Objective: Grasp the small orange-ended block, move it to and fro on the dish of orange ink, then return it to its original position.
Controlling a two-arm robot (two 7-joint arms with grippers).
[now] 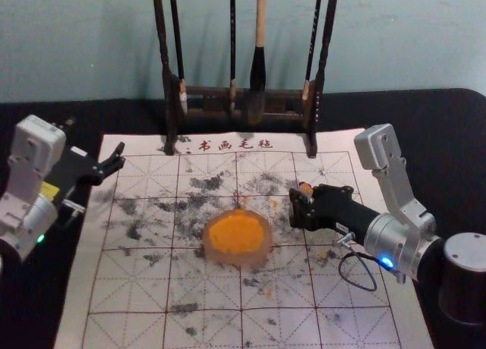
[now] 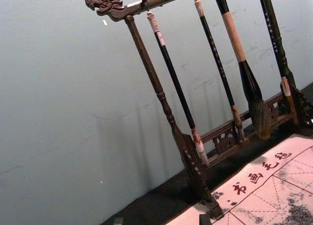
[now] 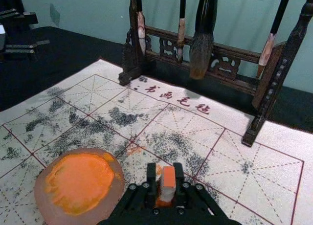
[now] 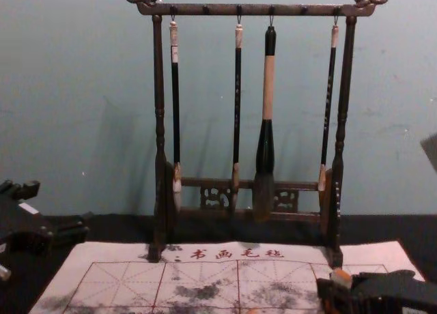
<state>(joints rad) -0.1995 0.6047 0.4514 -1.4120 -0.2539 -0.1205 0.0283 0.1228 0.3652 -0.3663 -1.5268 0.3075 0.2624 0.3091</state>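
Note:
My right gripper (image 1: 298, 209) is over the mat, just to the right of the round dish of orange ink (image 1: 238, 237), and holds the small block (image 1: 306, 188), orange end up. In the right wrist view the block (image 3: 168, 184) is pinched between the fingertips of the right gripper (image 3: 165, 178), with the ink dish (image 3: 80, 185) beside it. The chest view has the block's tip (image 4: 341, 278) above the right gripper (image 4: 333, 293). Whether the block touches the mat, I cannot tell. Parked at the left edge, my left gripper (image 1: 115, 165) is open.
A dark wooden rack (image 4: 249, 10) with several hanging brushes stands at the mat's back edge, a large brush (image 4: 265, 147) among them. The gridded, ink-stained calligraphy mat (image 1: 201, 319) lies on a black-covered table (image 1: 425, 144), below a pale wall.

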